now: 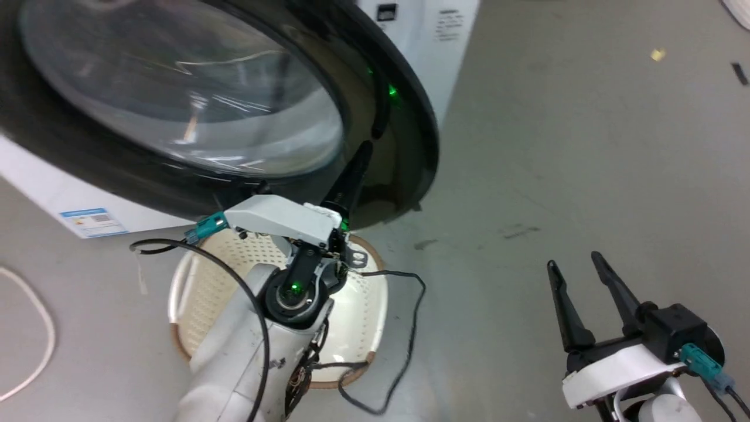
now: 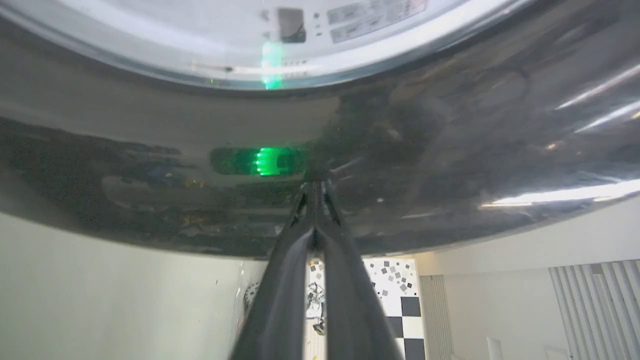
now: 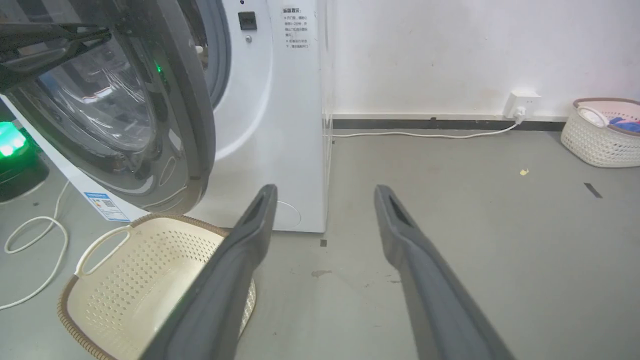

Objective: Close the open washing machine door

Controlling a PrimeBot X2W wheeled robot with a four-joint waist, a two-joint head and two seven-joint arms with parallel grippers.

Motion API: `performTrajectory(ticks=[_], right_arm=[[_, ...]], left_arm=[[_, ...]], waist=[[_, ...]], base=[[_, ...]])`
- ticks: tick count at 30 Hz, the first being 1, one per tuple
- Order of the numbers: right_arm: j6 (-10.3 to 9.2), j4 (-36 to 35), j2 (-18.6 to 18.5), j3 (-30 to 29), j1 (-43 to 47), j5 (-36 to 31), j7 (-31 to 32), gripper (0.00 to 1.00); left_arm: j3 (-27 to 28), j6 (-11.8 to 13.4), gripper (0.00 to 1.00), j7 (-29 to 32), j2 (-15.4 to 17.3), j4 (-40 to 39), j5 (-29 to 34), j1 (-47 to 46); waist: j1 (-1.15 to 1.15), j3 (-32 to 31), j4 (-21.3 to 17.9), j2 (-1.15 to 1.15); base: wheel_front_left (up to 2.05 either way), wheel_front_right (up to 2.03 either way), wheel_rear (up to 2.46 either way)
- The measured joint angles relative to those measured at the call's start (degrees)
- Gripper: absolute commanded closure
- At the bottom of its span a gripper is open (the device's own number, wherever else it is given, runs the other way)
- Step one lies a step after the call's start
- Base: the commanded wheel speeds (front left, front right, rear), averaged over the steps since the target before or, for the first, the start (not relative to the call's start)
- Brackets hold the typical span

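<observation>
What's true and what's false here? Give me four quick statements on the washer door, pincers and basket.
1. The left pincer is shut, tips at the glossy black rim of the large round glass-centred washing machine door. True.
2. The right pincer grips that door. False: it is open, holding nothing, above the grey floor.
3. The cream perforated plastic laundry basket sits on the floor under the door. True.
4. The door is latched shut. False: it stands open, away from the white washer.
</observation>
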Motion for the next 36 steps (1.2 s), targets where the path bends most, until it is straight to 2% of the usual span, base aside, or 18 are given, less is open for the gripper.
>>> performTrajectory(ticks=[4, 5, 6, 7, 11, 13, 15, 19, 22, 23, 26, 29, 36], right_arm=[[0.00, -1.46, 0.02, 0.41, 0.09, 0.77, 0.00, 0.00], [0.00, -2.02, 0.02, 0.73, 0.22, 1.14, 0.00, 0.00], [0.00, -2.50, -0.02, 0.76, 0.52, 1.23, 0.00, 0.00], [0.00, -2.80, -0.03, 0.86, 1.00, 1.32, 0.00, 0.00], [0.00, -2.76, -0.70, 0.59, 3.65, 1.29, 0.00, 0.00], [0.00, -2.78, -0.96, 0.45, 4.66, 1.29, 0.00, 0.00], [0.00, -2.98, -1.12, 0.32, 5.27, 1.29, 0.00, 0.00], [0.00, -3.18, -1.36, 0.19, 6.25, 1.29, 0.00, 0.00], [0.00, -3.35, -1.47, 0.43, 7.06, 1.29, 0.00, 0.00], [0.00, -3.34, -1.49, 0.60, 7.30, 1.29, 0.00, 0.00], [0.00, -3.32, -1.48, 1.35, 7.79, 1.27, 0.00, 0.00], [0.00, -3.23, -1.49, 1.67, 8.03, 1.26, 0.00, 0.00], [0.00, -3.08, -1.52, 2.74, 8.15, 0.85, 0.00, 0.00]], left_arm=[[-1.15, -0.10, 1.00, -2.70, 1.27, -4.05, 5.26, 2.27], [-1.94, -0.11, 0.96, -3.90, 2.34, -5.55, 7.59, 3.74], [-2.83, -0.10, 0.23, -5.22, 3.48, -6.97, 10.02, 5.43], [-3.89, -0.11, 0.00, -6.73, 4.90, -8.54, 12.68, 7.22], [-7.11, -0.11, 0.00, -11.16, 11.73, -12.07, 24.62, 14.33], [-6.36, -0.10, 0.00, -11.91, 14.54, -12.49, 31.10, 17.29], [-2.79, 1.27, 0.00, -12.07, 16.36, -13.41, 41.09, 19.97], [8.03, 3.85, 0.00, -12.14, 13.76, -19.27, 57.37, 26.94], [11.16, 7.06, 0.00, -12.14, 12.35, -23.88, 74.29, 31.59], [11.95, 8.06, 0.00, -12.14, 11.81, -24.86, 78.03, 32.94], [14.44, 9.51, 0.00, -12.14, 8.59, -27.17, 83.57, 36.87], [14.79, 9.55, 0.00, -12.14, 7.95, -27.24, 88.18, 39.53], [15.45, 8.46, 0.00, -12.14, 6.47, -22.79, 91.20, 41.01]], waist=[[0.00, -1.73, 2.52, 0.00], [0.00, -2.32, 3.22, 0.00], [-0.01, -2.87, 3.95, 0.00], [-0.01, -3.44, 4.73, 0.00], [-0.01, -6.16, 8.05, 0.00], [-0.01, -7.50, 9.82, 0.00], [-0.01, -8.76, 11.59, 0.00], [-0.01, -10.87, 15.06, 0.00], [-0.02, -12.24, 17.30, 0.00], [-0.02, -12.67, 17.96, -0.01], [-0.02, -13.79, 19.61, 0.00], [-0.01, -14.49, 20.64, -0.01], [-0.01, -14.02, 21.60, -0.01]], base=[[0.00, 0.00, 0.00], [0.00, 0.00, 0.00], [0.00, 0.00, 0.00], [0.00, 0.00, 0.00], [0.00, 0.00, 0.00], [0.00, 0.00, 0.00], [0.00, 0.00, 0.00], [0.00, 0.00, 0.00], [0.00, 0.00, 0.00], [0.00, 0.00, 0.00], [0.00, 0.00, 0.00], [0.00, 0.00, 0.00], [0.00, 0.00, 0.00]])
